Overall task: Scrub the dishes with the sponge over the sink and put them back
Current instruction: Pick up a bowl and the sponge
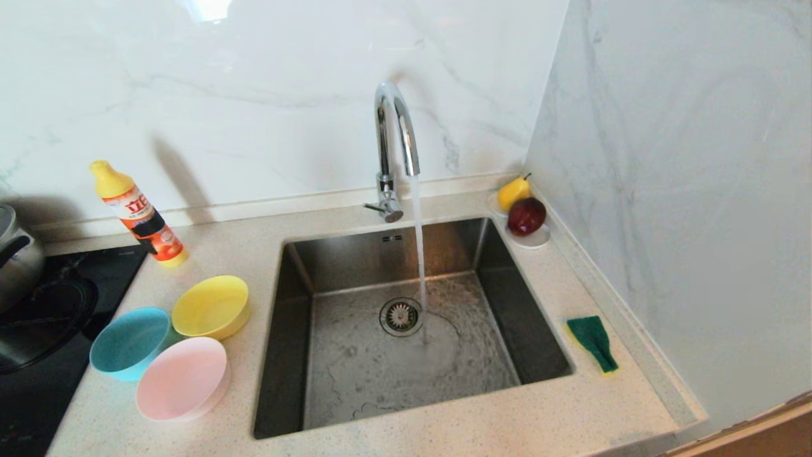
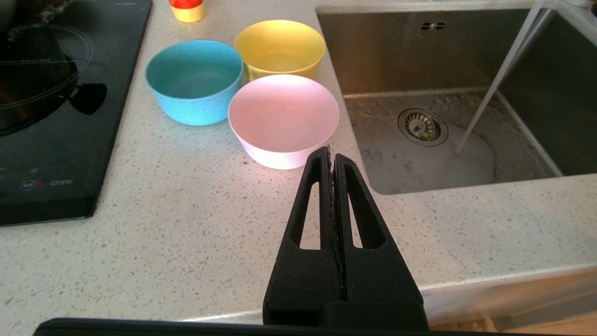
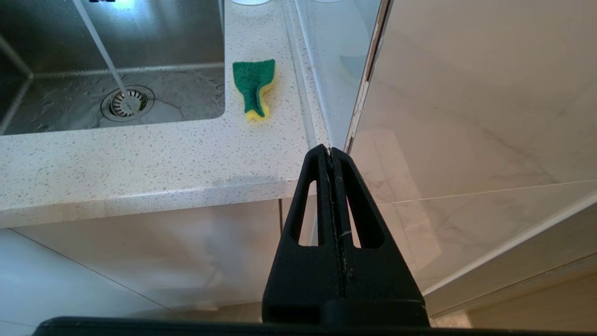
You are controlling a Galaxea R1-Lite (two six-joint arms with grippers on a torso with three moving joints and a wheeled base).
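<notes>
Bowls: yellow bowl (image 1: 211, 306), teal bowl (image 1: 130, 343), pink bowl (image 1: 183, 378) clustered on tabletop (image 1: 444, 431) left of sink (image 1: 406, 355) | sponge (image 1: 593, 343) right of sink | left pincer (image 2: 332, 156), right pincer (image 3: 330, 151) closed, empty | risk: running water (image 1: 419, 254) splashing, wet bowl slipping.

A pot (image 1: 16, 254) is being cut off by the left edge of the head view, as is the cooktop (image 1: 38, 355) at lower left. In the left wrist view, the bottle (image 2: 186, 9) is showing only its base at the top edge. The bottle's label text is staying too small to read.
</notes>
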